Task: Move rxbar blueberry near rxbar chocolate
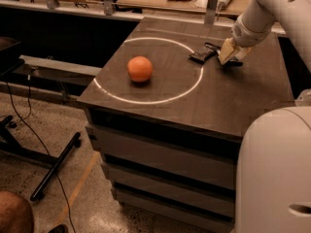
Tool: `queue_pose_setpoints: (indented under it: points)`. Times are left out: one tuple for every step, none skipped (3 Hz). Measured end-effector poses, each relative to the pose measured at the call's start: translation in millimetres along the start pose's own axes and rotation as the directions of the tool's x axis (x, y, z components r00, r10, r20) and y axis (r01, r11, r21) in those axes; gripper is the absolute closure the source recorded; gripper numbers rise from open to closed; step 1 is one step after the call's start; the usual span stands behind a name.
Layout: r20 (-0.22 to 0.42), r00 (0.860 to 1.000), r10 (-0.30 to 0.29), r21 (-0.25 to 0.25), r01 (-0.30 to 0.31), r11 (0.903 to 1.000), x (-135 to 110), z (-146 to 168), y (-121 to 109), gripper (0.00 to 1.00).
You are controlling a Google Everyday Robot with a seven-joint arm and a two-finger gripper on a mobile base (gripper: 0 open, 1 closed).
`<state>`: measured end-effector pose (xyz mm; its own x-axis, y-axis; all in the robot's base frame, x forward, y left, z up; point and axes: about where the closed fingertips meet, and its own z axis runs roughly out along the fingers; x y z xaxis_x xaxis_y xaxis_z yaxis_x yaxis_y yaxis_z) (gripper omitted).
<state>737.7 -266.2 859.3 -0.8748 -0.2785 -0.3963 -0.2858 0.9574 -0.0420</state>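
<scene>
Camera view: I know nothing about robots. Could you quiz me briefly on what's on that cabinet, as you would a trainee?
1. True or false: the orange sits inside the white circle on the cabinet top.
2. The gripper is: A) over the orange; B) low over the top's far part, at a partly hidden dark bar; C) down at the floor.
3. Which lies nearer the gripper: the orange or the dark snack bar?
Key: 1 true; 2 B; 3 the dark snack bar.
</scene>
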Motion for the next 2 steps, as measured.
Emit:
queue_pose_setpoints:
  points:
    - [0.000,1.000,0.021,-0.065,-0.021,0.9977,4.6,0.1,0.6,0.28]
    - [0.011,1.000,0.028,-0.123,-0.026,0.9920,7.4,-2.3,3.3,0.05]
